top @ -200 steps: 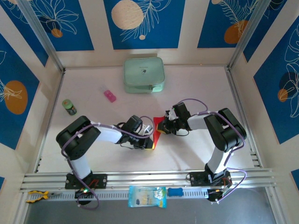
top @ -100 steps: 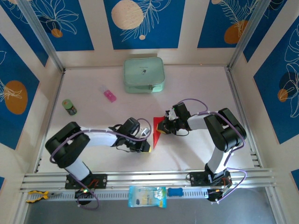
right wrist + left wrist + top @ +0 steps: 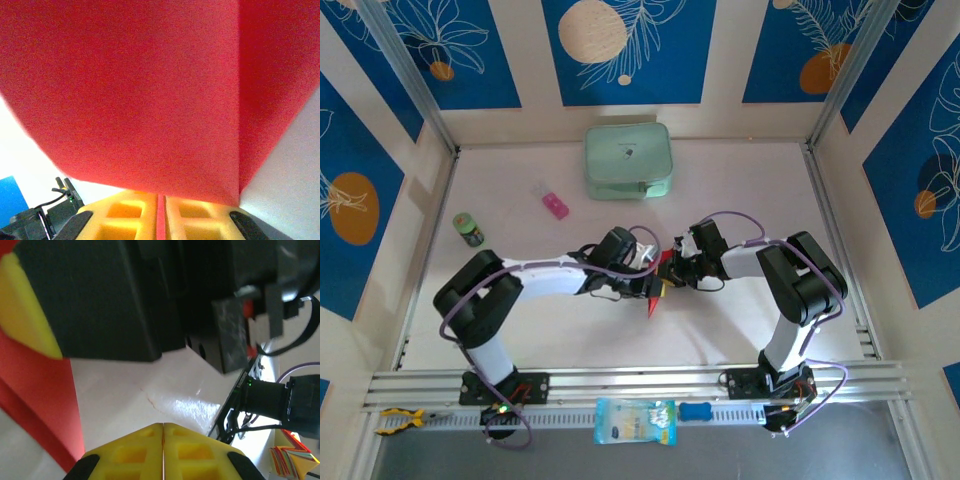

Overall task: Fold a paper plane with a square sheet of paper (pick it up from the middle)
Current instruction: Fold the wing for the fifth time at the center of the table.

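Observation:
The square sheet of paper (image 3: 654,297) is bright red and folded into a narrow angular shape. It sits mid-table with a sharp tip pointing toward the near edge. My right gripper (image 3: 672,268) is shut on its upper part. In the right wrist view the red paper (image 3: 150,90) spreads above the yellow fingertips, and a red edge runs between the right gripper's (image 3: 161,212) pads. My left gripper (image 3: 655,279) is close beside it on the left. In the left wrist view the left gripper (image 3: 163,442) is shut with nothing between its pads, and the paper (image 3: 35,390) lies to its left.
A pale green case (image 3: 628,160) lies at the back centre. A small pink block (image 3: 555,206) and a small green can (image 3: 469,230) are at the left. On the front rail are a snack packet (image 3: 634,420) and yellow pliers (image 3: 395,418).
My left gripper has risen and shifted a little, and is now beside the right gripper at the paper. The paper's tip is about where it was. The right arm has held still.

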You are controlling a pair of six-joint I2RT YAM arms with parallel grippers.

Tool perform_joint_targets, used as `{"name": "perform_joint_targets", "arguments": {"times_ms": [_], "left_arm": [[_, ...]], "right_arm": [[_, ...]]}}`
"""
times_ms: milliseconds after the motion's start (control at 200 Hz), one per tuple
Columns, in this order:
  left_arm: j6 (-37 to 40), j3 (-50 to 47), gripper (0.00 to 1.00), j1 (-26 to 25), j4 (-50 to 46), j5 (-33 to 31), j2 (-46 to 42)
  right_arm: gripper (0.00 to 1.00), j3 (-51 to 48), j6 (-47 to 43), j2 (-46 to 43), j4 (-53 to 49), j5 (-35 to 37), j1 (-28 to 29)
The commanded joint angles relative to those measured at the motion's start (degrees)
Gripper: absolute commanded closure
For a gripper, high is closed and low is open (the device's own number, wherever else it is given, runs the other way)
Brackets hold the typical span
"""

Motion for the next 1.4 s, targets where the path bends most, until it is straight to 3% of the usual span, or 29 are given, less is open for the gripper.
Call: {"name": "perform_joint_targets", "arguments": {"times_ms": [0,370,870,1395], "left_arm": [[-0.1,2.6,0.91,-0.1,-0.5,-0.7,2.7],[0.5,2.5,0.91,0.0,0.6,-1.0,8.4],[1.9,-5.0,0.92,-1.4,-0.9,-0.6,6.9],[7.2,-7.8,0.93,-5.0,-13.9,-6.9,1.3]], "right_arm": [[0.87,-0.7,-0.1,2.2,-5.6,6.2,-0.1],[0.87,-0.9,-0.1,2.2,-5.8,6.3,-0.1],[0.87,-0.9,0.0,2.7,-5.8,6.5,-0.2],[0.87,-0.9,0.1,2.7,-5.8,6.7,-0.1]]}}
